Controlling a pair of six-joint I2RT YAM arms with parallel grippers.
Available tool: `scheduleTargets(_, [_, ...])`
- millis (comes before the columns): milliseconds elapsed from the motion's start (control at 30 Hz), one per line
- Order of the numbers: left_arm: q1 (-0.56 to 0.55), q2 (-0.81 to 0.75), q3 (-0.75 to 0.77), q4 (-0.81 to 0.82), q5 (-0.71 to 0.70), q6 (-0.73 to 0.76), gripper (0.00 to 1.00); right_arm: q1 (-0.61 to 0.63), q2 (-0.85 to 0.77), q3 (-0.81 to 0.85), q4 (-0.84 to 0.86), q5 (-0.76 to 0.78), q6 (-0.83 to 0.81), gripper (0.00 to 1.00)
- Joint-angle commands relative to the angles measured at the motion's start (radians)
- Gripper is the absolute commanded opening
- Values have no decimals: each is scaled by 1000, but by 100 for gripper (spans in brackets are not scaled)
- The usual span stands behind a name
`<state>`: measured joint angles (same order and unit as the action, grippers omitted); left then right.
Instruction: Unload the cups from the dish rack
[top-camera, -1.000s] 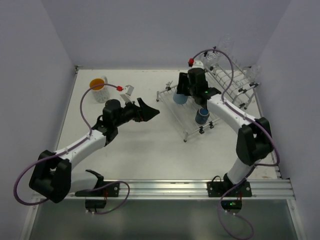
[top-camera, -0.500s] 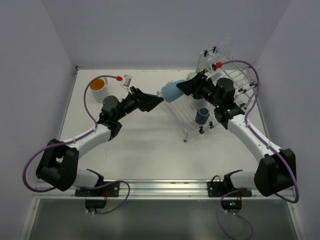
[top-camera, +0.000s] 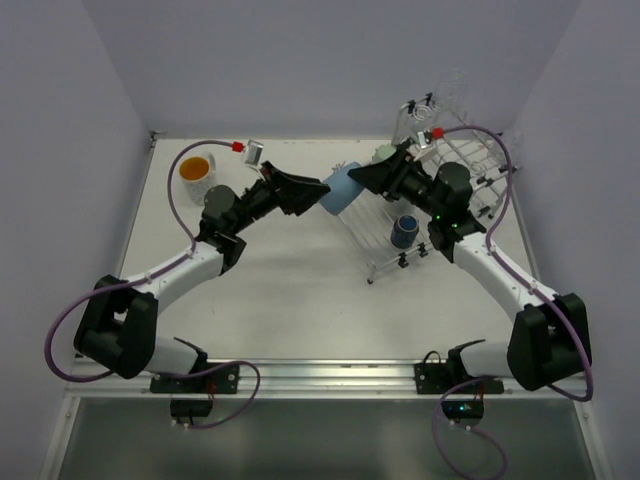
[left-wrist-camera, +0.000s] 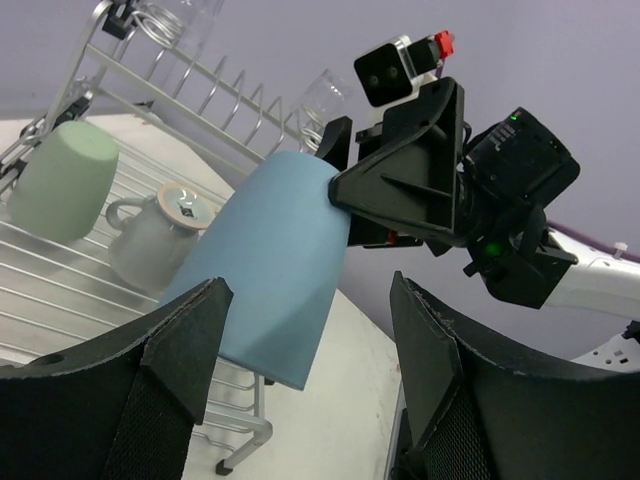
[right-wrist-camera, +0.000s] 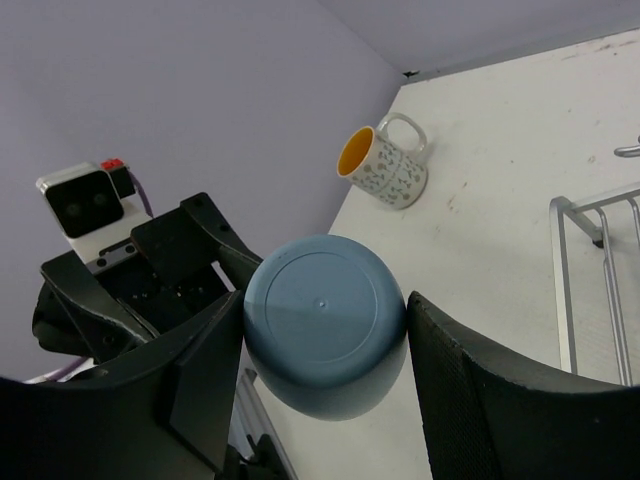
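Smoothly tapered, the matte light blue cup (top-camera: 340, 189) ends flat.

Pale lavender walls (top-camera: 300, 60) are boxing in a white table (top-camera: 290, 300).
Soft, even light is falling from above and leaving only faint shadows on the lightly scuffed tabletop. A silver rail (top-camera: 330, 372) is running along its near edge, and a grey, glassy panel (top-camera: 330, 440) is lying just below that.

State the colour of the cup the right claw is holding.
The cup is light blue, clearest in the left wrist view.
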<state>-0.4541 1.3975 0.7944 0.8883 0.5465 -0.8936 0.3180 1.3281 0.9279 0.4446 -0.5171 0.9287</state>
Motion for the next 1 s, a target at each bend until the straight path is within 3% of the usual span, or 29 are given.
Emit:
scheduleTargets(0, [-8, -31, -4, -51, -16, 54, 72, -10, -53, -12, 105, 31, 24, 29])
scheduleTargets(200, [-11, -45, -3, -89, -23, 59, 80, -11, -96, -41, 141, 52, 21, 28])
scheduleTargets(567, [-11, 23, 0, -26, 105, -66, 81, -17, -78, -60, 195, 65, 68, 27])
scheduleTargets(667, [-15, 50, 2, 50, 130, -125, 78, -19, -41, -58, 255, 10, 122, 27])
scheduleTargets(867, [-21, 95, 26, 150, 115, -183, 58, -17, 2, -81, 316, -17, 160, 27])
scheduleTargets(900, [-24, 101, 40, 156, 112, -185, 51, -16, 3, -87, 321, -21, 162, 27])
scheduleTargets(967, [-29, 118, 51, 170, 109, -195, 48, -16, 13, -93, 325, -26, 168, 27])
